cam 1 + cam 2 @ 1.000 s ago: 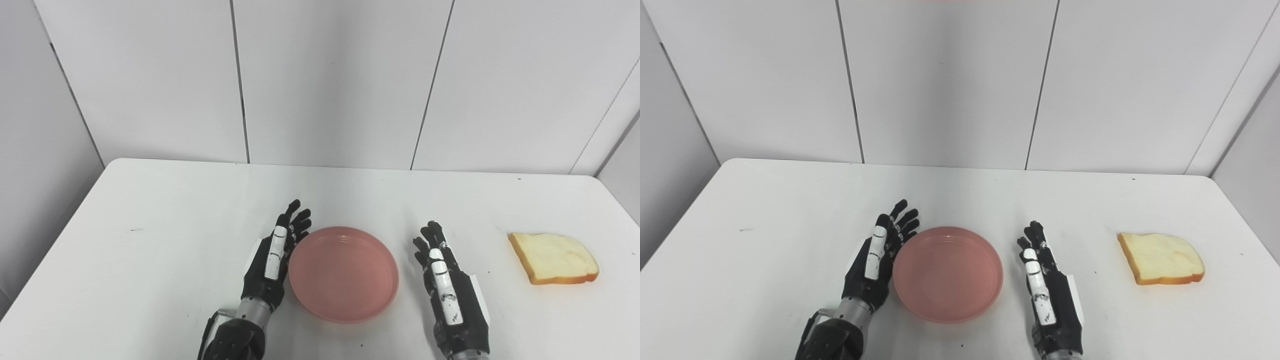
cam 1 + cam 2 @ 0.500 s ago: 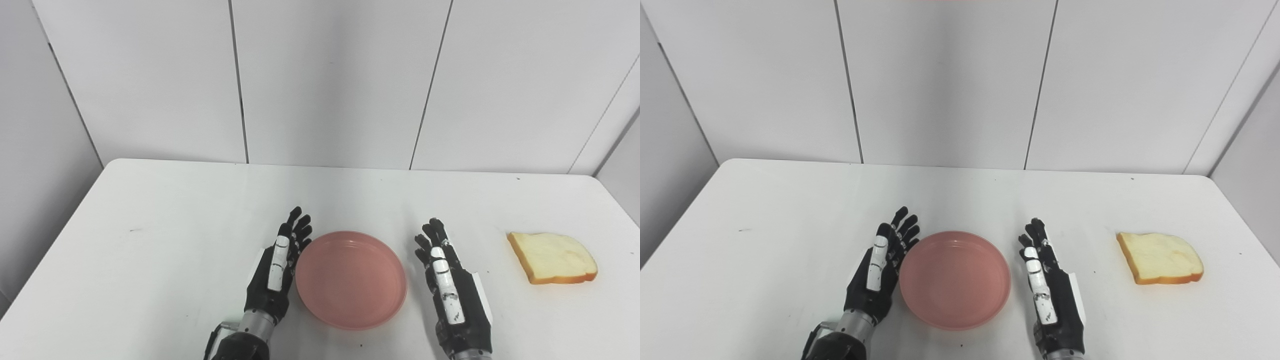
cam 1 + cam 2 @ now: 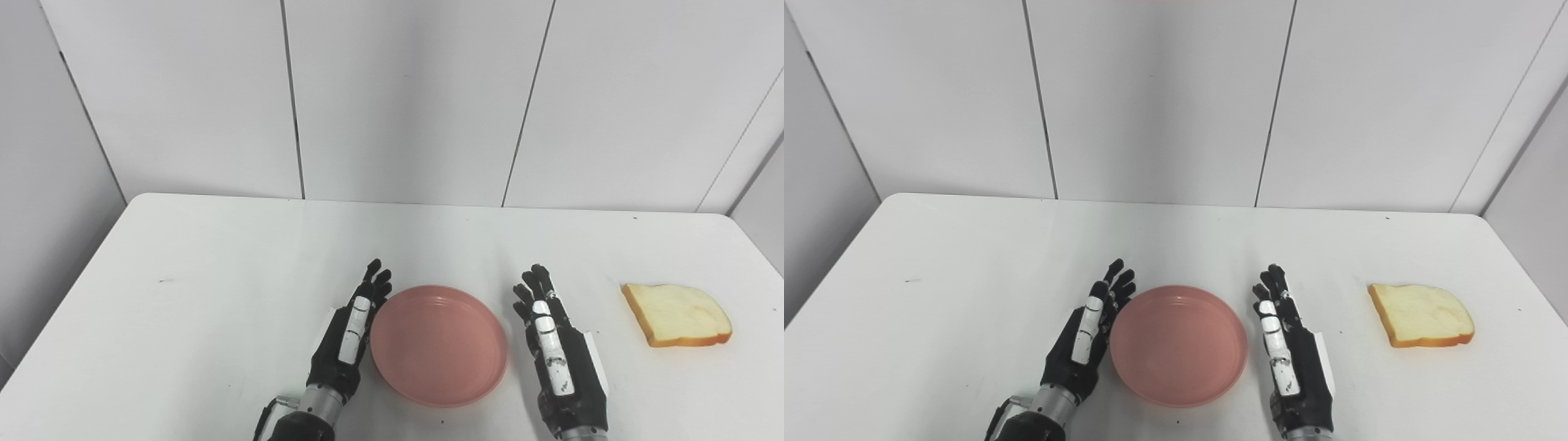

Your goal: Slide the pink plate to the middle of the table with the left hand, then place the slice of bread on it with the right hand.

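the fingers (image 3: 375,283) of the left hand (image 3: 347,334) were stretched straight and a little apart, grasping nothing, the hand standing on edge with its inner side against the left rim of the pink plate (image 3: 438,345). the right hand (image 3: 560,352) lay likewise unclenched and holding nothing, fingers extended toward the top of the frame, just beside the plate's right rim; whether it touched the rim could not be told. there were two hands, one plate and one slice of bread (image 3: 678,315). the plate sat in the lower centre of the frame between the hands, nothing on it. the bread lay flat at the right of the frame, well apart from the plate and beyond the right hand, with bare white table (image 3: 220,269) between them. only the right hand lay in the line from bread to plate. grey wall panels (image 3: 404,98) filled the upper half of the frame behind the table's far edge.
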Available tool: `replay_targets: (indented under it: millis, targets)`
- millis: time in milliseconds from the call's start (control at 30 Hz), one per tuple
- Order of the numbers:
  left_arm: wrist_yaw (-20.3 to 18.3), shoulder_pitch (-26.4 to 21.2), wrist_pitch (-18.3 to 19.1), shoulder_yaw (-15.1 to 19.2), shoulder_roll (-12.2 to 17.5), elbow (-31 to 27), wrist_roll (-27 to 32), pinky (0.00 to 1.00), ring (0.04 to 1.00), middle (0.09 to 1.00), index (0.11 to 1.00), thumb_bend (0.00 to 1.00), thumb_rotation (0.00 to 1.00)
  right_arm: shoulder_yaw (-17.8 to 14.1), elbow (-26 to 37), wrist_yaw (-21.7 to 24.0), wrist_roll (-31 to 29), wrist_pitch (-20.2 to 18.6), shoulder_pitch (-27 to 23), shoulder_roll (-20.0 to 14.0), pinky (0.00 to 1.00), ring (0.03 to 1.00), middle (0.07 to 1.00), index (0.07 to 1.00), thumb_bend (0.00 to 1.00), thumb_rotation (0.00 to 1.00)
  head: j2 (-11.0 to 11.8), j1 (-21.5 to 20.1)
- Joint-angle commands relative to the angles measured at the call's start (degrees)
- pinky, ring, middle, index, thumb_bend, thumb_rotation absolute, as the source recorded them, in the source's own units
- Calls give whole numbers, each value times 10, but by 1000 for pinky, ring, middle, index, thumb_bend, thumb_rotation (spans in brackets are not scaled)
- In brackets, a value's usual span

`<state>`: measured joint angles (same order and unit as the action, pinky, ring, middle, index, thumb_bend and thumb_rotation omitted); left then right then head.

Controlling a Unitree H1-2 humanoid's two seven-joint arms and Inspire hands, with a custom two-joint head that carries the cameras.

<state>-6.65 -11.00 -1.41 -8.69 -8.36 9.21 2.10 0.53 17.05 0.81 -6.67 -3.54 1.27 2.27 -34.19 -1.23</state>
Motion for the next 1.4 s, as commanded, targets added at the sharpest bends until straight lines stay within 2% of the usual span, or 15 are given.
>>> replay_targets:
  millis: [0, 167, 333, 400, 533, 633, 733, 867, 933, 1000, 1100, 1167, 1200, 1233, 1367]
  targets:
    - [-3, 6, -5, -6, 4, -5, -6, 989, 971, 970, 976, 679, 1000, -2, 20, 2, -2, 20, -7, -1, 957, 935, 948, 954, 610, 807, 0, 0]
    - [-14, 9, 12, -3, 9, -25, 7, 1000, 986, 978, 979, 705, 1000, -4, 22, 0, 0, 16, -7, -2, 966, 935, 949, 954, 620, 812, -3, -21]
    - [-15, 8, 33, 3, 13, -47, 12, 1000, 995, 987, 994, 709, 1000, -11, 33, -3, -3, 5, -12, -4, 987, 946, 957, 956, 619, 764, -8, -51]
    - [-15, 5, 45, 7, 12, -54, 17, 1000, 997, 986, 993, 714, 1000, -23, 42, -5, -1, -2, -25, -19, 994, 945, 954, 954, 634, 740, -11, -70]
    - [-19, -4, 51, 9, 13, -54, 25, 1000, 1000, 990, 998, 724, 1000, -56, 47, -12, 19, 7, -57, -56, 946, 896, 907, 914, 645, 668, -16, -95]
    - [-18, -9, 54, 11, 12, -50, 29, 1000, 1000, 986, 995, 732, 1000, -82, 59, -14, 12, -14, -79, -83, 921, 870, 874, 886, 691, 635, -15, -104]
    - [-15, -12, 58, 12, 12, -50, 29, 1000, 1000, 983, 989, 731, 1000, -101, 78, -10, 8, -41, -93, -118, 956, 896, 876, 888, 692, 627, -14, -113]
    - [-13, -14, 66, 13, 14, -51, 28, 1000, 1000, 984, 985, 747, 1000, -125, 84, -5, 8, -56, -106, -169, 901, 879, 867, 888, 699, 609, -13, -123]
    - [-13, -15, 68, 12, 15, -51, 27, 1000, 1000, 989, 989, 748, 1000, -136, 84, 2, 18, -63, -110, -204, 887, 877, 864, 889, 683, 588, -12, -126]
    - [-14, -16, 69, 12, 16, -50, 29, 1000, 1000, 993, 992, 744, 1000, -146, 85, 10, 21, -79, -113, -235, 901, 883, 868, 892, 681, 580, -11, -128]
    - [-15, -18, 70, 15, 19, -44, 30, 1000, 1000, 992, 990, 751, 1000, -156, 83, 25, 29, -107, -114, -284, 960, 905, 876, 900, 709, 556, -8, -157]
    - [-18, -21, 67, 18, 24, -40, 32, 1000, 1000, 994, 993, 747, 1000, -154, 73, 41, 55, -114, -110, -329, 913, 890, 875, 896, 730, 594, -5, -181]
    - [-19, -22, 66, 19, 26, -39, 33, 1000, 1000, 996, 995, 750, 1000, -153, 67, 51, 68, -118, -107, -350, 870, 873, 866, 891, 743, 584, -2, -191]
    - [-20, -22, 66, 21, 29, -39, 33, 1000, 1000, 996, 995, 750, 1000, -151, 61, 59, 77, -120, -106, -366, 870, 873, 866, 891, 743, 584, 0, -201]
    - [-21, -24, 59, 31, 35, -37, 42, 1000, 994, 985, 987, 733, 1000, -149, 26, 95, 88, -108, -102, -421, 809, 851, 855, 888, 742, 470, 12, -239]
